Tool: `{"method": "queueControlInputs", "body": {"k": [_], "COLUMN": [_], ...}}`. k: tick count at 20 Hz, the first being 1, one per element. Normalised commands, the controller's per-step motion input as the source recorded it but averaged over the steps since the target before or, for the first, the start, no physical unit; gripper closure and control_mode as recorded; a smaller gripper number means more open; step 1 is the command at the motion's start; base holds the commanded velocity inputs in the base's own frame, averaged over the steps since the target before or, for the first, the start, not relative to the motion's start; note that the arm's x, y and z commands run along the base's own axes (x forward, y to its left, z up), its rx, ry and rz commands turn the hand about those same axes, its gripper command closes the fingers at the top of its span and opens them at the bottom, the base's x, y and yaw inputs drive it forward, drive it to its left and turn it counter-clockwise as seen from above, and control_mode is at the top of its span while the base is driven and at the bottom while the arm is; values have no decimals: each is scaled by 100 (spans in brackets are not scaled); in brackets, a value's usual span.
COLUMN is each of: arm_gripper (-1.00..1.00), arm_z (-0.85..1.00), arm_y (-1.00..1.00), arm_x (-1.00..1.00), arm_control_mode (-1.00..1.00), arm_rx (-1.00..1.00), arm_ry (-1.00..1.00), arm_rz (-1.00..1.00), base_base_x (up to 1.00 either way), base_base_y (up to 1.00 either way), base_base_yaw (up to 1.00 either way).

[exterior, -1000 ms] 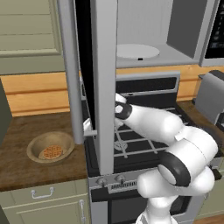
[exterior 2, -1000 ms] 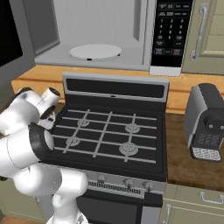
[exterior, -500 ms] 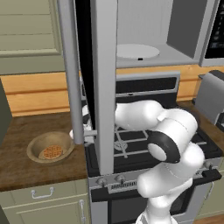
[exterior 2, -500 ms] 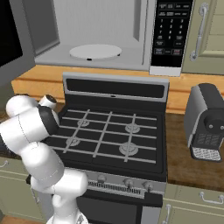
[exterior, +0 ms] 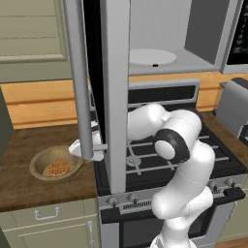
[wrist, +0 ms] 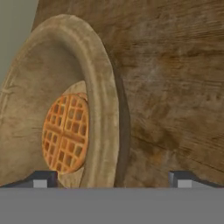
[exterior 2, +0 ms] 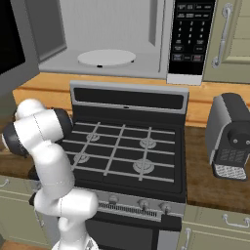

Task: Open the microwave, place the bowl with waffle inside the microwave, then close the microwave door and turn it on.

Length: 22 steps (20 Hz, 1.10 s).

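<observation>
The microwave (exterior: 160, 43) stands open above the stove, its white turntable (exterior 2: 106, 57) bare. The microwave door (exterior: 114, 87) sticks out toward me, its bar handle (exterior: 80, 82) on the left. On the wooden counter left of the stove sits the tan bowl (exterior: 54, 162) with the waffle (exterior: 58, 168) in it. My gripper (exterior: 80, 151) hangs just right of the bowl, partly hidden behind the handle. In the hand view the gripper (wrist: 113, 180) is open, its fingertips (wrist: 41, 179) wide apart, with the bowl's near rim (wrist: 104, 109) between them and the waffle (wrist: 65, 133) to one side.
The black gas stove (exterior 2: 127, 151) lies under the microwave, with my arm (exterior: 160, 121) stretched over its left side. A grey coffee machine (exterior 2: 229, 136) stands on the right counter. The open door hangs over the stove's left edge. The dark button panel (exterior 2: 189, 34) is at the microwave's right.
My arm has swung left and down behind the open door. The hand now sits beside the bowl. The bowl and door have not moved.
</observation>
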Motion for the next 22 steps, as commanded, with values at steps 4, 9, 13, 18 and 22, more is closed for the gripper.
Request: {"method": "queueControlInputs", "body": {"k": [4,9,13,18,22], "arm_gripper": [100,100,100,100,100], "arm_z": [-22,-3,0,8,63], "arm_y": [27,2,0,-25,-96], "arm_x": [29,7,2,-1,0], "arm_control_mode": [-100,-100,-100,-100,-100], "arm_rx": [0,-2,0,0,3], "arm_ry": [0,5,2,0,4], "arm_rz": [-9,-1,0,-4,-18], "base_base_x": [0,0,0,0,0], "base_base_y": [0,0,0,0,0], "base_base_yaw": [0,0,0,0,0]}}
